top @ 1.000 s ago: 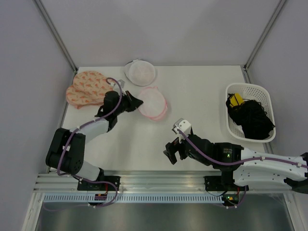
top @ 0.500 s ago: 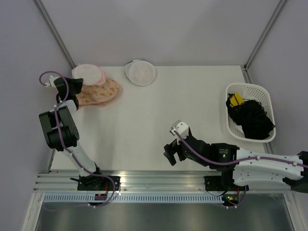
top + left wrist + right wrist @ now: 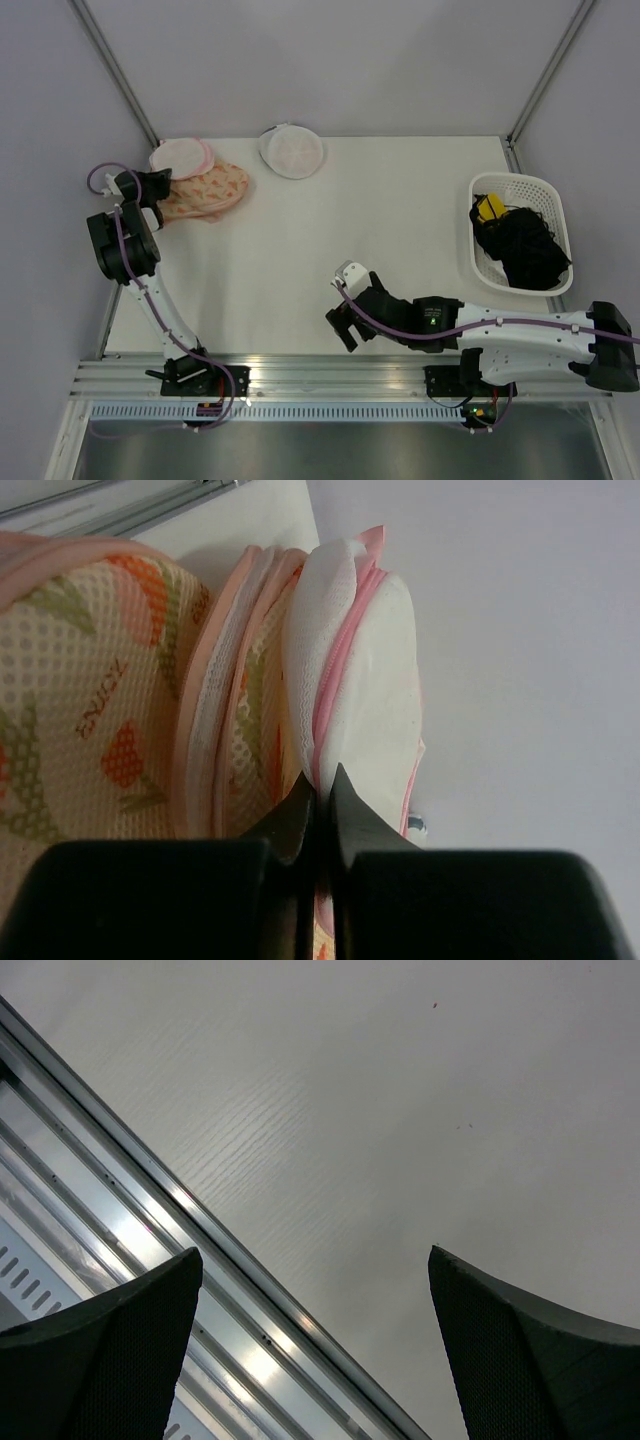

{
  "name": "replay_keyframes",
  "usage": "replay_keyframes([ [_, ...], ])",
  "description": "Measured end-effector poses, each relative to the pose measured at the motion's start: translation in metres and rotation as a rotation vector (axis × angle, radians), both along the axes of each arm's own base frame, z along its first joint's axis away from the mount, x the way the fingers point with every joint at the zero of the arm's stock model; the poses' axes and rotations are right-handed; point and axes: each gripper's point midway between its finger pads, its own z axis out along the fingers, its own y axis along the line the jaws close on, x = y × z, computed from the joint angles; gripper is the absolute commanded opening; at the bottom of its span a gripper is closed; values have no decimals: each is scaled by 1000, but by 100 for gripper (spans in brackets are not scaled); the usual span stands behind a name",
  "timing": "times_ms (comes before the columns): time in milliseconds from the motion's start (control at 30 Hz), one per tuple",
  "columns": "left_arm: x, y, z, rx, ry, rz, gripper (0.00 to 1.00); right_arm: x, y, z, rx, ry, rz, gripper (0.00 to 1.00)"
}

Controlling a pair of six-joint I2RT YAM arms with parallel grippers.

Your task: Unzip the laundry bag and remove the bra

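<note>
Pinching pink-trimmed seam of round white laundry bag, left gripper sits at far-left corner of table, fingers pressed together on fabric. White bag stands just ahead of fingertips, leaning against orange-patterned mesh laundry bag. Top view shows the white bag overlapping the patterned bag's far-left end, beside the wall. Right gripper hovers low over bare tabletop near front rail, fingers spread wide, nothing between them, well apart from white bag. Round white pouch at far edge; white basket of dark items at right.
</note>
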Motion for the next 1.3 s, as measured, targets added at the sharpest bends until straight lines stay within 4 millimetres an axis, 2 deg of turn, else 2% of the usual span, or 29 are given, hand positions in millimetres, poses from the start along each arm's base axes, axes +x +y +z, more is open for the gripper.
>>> replay_keyframes([
  [33, 1, 2, 2, -1, -7, 2, 4, 0, 1, -2, -5, 4, 2, 98],
  [67, 2, 3, 4, -3, -11, 3, 21, 0, 1, -3, -8, 6, 3, 98],
  [167, 2, 2, 8, -5, -31, -5, 47, 2, 2, -4, -8, 6, -3, 98],
  [233, -3, -3, 6, -19, -24, -18, 56, 5, 3, -2, -3, 4, -10, 98],
  [300, -16, -12, 6, -29, -13, -35, 99, 7, 4, 1, 8, -2, -18, 98],
  [400, -45, -30, 15, -50, -1, -54, 100, 11, 5, 8, 32, -18, -34, 98],
  [467, -63, -40, 31, -42, -11, -62, 100, 14, 3, 16, 57, -35, -49, 98],
  [567, -93, -63, 69, 4, -55, -90, 100, 21, -4, 32, 113, -71, -105, 98],
  [633, -116, -85, 98, 62, -93, -123, 100, 29, -14, 47, 167, -105, -167, 98],
  [700, -139, -121, 128, 138, -140, -178, 100, 38, -27, 62, 220, -139, -237, 98],
  [767, -166, -166, 155, 211, -206, -264, 100, 52, -38, 72, 256, -163, -308, 98],
  [833, -197, -214, 173, 273, -262, -367, 100, 70, -50, 74, 268, -172, -390, 98],
  [900, -231, -256, 187, 315, -330, -474, 100, 91, -60, 68, 261, -165, -466, 98],
  [967, -266, -285, 196, 353, -391, -567, 100, 108, -67, 54, 238, -151, -520, 98],
  [1100, -321, -319, 197, 408, -468, -712, 100, 143, -96, 12, 155, -103, -654, 98],
  [1233, -358, -349, 179, 449, -489, -894, 100, 189, -147, -6, 128, -111, -836, 98],
  [1267, -366, -358, 168, 461, -477, -952, 100, 203, -171, -8, 119, -137, -908, 98],
  [1300, -374, -366, 156, 471, -461, -1005, 99, 211, -188, -11, 104, -163, -951, 98],
])
